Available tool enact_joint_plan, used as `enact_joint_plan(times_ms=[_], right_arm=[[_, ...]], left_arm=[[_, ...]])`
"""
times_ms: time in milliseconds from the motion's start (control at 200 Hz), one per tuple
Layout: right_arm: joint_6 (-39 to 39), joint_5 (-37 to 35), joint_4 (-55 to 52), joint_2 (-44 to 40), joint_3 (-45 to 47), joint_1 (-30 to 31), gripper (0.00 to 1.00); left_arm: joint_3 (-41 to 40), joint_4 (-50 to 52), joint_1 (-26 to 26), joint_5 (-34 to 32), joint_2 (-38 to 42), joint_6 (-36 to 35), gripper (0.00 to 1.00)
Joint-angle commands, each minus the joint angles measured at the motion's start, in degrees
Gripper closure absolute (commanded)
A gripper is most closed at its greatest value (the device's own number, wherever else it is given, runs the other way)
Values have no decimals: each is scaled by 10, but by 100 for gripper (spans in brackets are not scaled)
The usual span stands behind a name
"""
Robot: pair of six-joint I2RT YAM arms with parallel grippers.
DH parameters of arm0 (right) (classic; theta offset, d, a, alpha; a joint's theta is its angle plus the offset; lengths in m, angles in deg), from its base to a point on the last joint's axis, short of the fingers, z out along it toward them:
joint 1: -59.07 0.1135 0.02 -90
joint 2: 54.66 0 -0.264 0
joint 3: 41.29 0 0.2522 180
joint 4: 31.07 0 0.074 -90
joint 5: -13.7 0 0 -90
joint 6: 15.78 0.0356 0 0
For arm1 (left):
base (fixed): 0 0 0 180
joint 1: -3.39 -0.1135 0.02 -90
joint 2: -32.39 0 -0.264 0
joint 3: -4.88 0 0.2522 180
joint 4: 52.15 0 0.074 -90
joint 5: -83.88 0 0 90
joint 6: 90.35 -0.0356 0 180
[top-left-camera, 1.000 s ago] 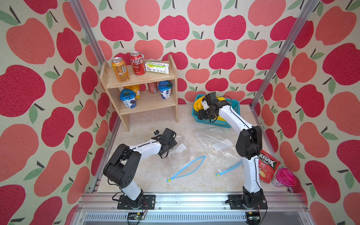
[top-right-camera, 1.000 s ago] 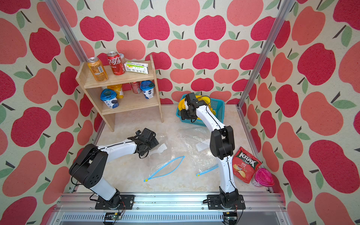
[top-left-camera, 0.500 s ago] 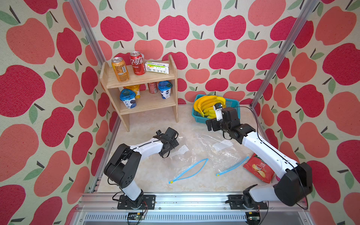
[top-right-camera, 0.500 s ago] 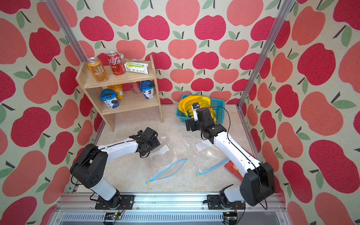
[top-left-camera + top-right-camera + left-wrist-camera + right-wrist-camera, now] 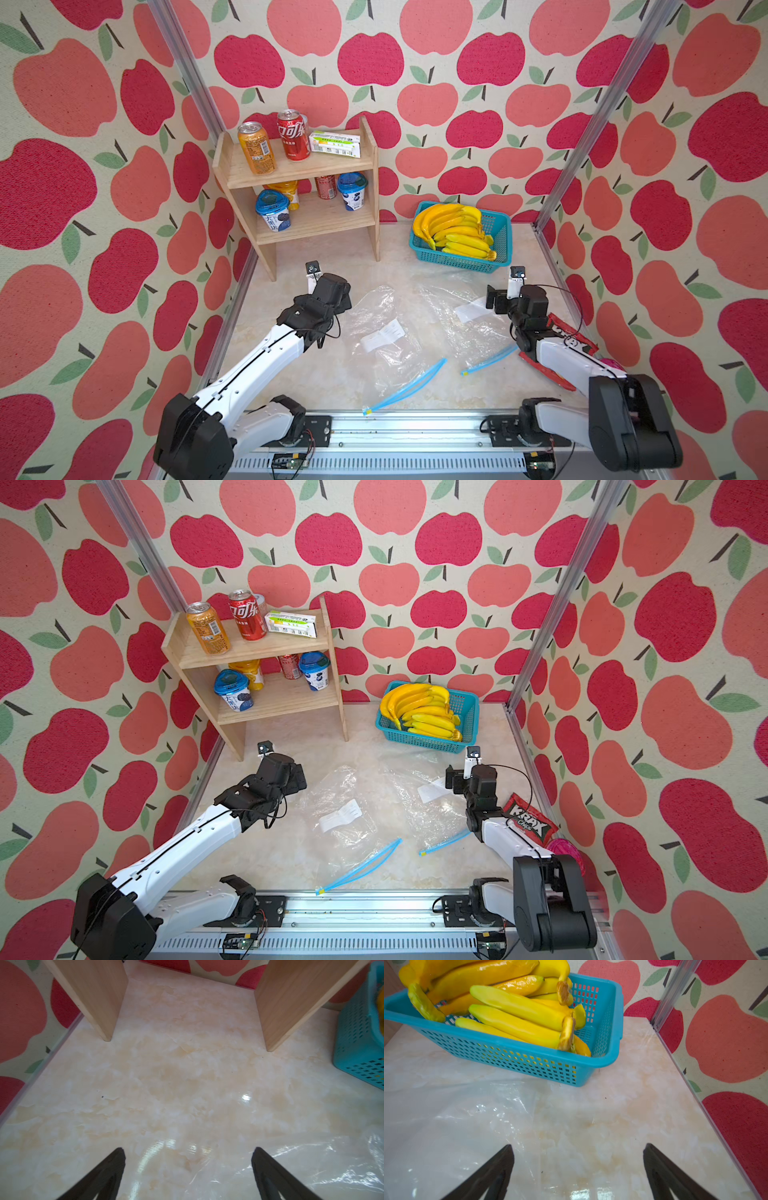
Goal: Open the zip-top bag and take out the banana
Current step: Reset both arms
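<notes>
In both top views the right gripper (image 5: pixel 496 297) has drawn back from the blue basket (image 5: pixel 503 232), where the bananas (image 5: pixel 453 232) now lie. The zip-top bags (image 5: pixel 386 340) lie flat and empty on the desk, so extraction appears complete. Left wrist view: the left gripper (image 5: pixel 188 1167) has spread fingers (image 5: pixel 112 1167), holding nothing. Right wrist view: fingers likewise spread and empty, facing the basket.
</notes>
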Motion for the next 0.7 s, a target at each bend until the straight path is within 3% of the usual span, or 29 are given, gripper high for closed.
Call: enact_joint_plan(times_ms=[0,115,225,300,370,450,570,660,695], right_arm=[[2,2,212,55,55,-10,0],[8,3,257,90,57,-19,0],[7,-2,420,216,62,-22,0],[24,11,276,162,37,-35,0],[28,10,338,197,37,-39,0],[29,11,272,172,26,-40,0],[29,11,300,181,32,-41,0],[30,13,287,177,29,-41,0],[30,13,290,178,30,-41,0]], left_arm=[[-74,-147,-67,32,41,-181,3],[-152,-285,-136,95,56,-211,2],[-200,-409,-171,121,34,-238,2],[-224,-471,-196,160,14,-252,3],[-243,-540,-216,191,-24,-266,3],[-257,-628,-244,237,-79,-275,2],[-234,-666,-277,289,-179,-278,3],[-212,-713,-271,345,-280,-307,2],[-212,-749,-255,330,-298,-327,2]])
